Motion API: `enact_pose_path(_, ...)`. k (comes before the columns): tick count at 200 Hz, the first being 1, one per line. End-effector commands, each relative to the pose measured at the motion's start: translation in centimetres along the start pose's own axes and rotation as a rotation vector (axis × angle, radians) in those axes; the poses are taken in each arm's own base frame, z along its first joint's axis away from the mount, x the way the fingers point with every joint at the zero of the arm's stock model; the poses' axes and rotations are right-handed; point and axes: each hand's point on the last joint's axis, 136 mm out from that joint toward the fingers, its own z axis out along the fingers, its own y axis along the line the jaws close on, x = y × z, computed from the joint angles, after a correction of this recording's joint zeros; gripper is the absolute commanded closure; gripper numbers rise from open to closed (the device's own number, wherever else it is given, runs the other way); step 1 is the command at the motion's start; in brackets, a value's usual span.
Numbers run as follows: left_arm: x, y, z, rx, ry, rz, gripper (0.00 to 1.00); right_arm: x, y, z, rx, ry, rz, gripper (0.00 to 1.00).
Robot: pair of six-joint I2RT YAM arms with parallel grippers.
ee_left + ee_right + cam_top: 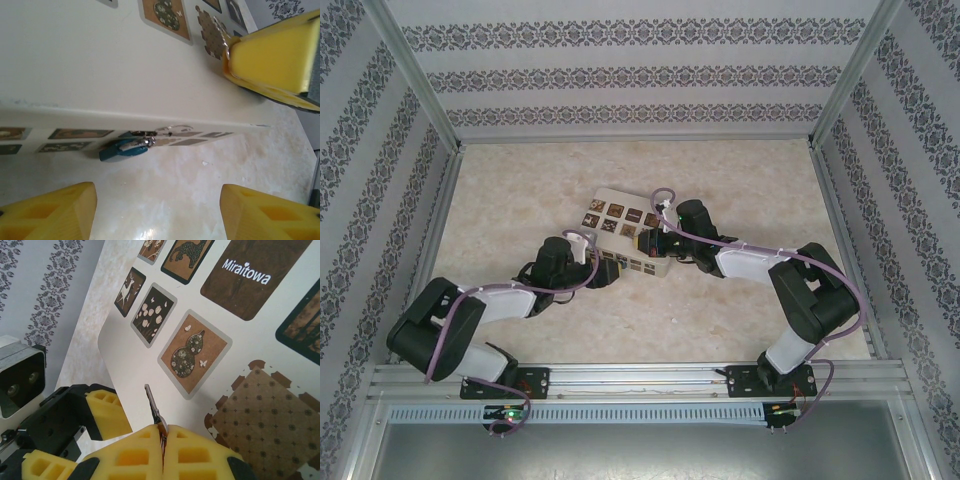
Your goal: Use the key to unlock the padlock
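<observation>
**Key pinched in right gripper over box; padlock low on box's side, facing open left gripper**

Top view: cream box (620, 215) with brown tiles at centre of marbled counter (520, 190), both arms reaching in from 6 o'clock. Left gripper (610, 270) at the box's 6 o'clock edge. Right gripper (645, 243) over its 4 o'clock corner, close beside the left.

Left wrist view: yellow fingers (55, 212) spread wide at 7 and 5 o'clock, nothing between them; released and empty. Padlock (122, 148) ahead, just below and left of centre, against the box's side wall, down by the counter. Blue body at the 9 o'clock end, silver shackle toward 3 o'clock: long axis sideways along the wall's lower edge, across the line of approach. Keyhole not made out. Resting on the counter or hanging just above it: cannot tell.

Right wrist view: fingers (190, 455) clenched together on the key (154, 407), thin metal blade jutting toward 12 o'clock over the box's printed top.

Judgement: left gripper the nearer to the padlock, facing it head-on and well placed to steady it. Key up over the top face, at 2 o'clock in the left wrist view, around the edge from the padlock. Likely need: down over that edge, then a turn to line the blade with the body's long axis.
</observation>
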Motion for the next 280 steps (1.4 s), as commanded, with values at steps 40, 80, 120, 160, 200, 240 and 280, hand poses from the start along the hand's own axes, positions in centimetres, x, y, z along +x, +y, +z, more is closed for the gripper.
enact_pose_path(40,-0.3,-0.2,1.7,0.031,-0.04,0.029,0.37,3.3,-3.0,0.7,0.098,0.095,0.069,1.0)
enact_pose_path(80,0.0,0.2,2.5,0.034,-0.054,0.014,0.39,3.6,-3.1,0.7,0.101,0.101,0.069,1.0)
enact_pose_path(120,-0.2,0.7,3.1,0.03,-0.075,0.002,0.42,3.6,-3.1,0.6,0.099,0.102,0.067,1.0)
enact_pose_path(160,-0.2,0.8,3.7,0.04,-0.078,-0.013,0.45,3.5,-2.9,0.7,0.098,0.103,0.06,1.0)
enact_pose_path(200,-0.1,0.5,4.2,0.071,-0.082,-0.045,0.49,3.4,-2.9,0.7,0.099,0.104,0.059,1.0)
enact_pose_path(240,0.5,0.3,4.4,0.075,-0.088,-0.074,0.52,3.5,-3.0,0.7,0.1,0.107,0.059,1.0)
enact_pose_path(280,0.8,0.0,4.8,0.063,-0.074,-0.063,0.55,3.6,-3.1,0.6,0.104,0.109,0.06,1.0)
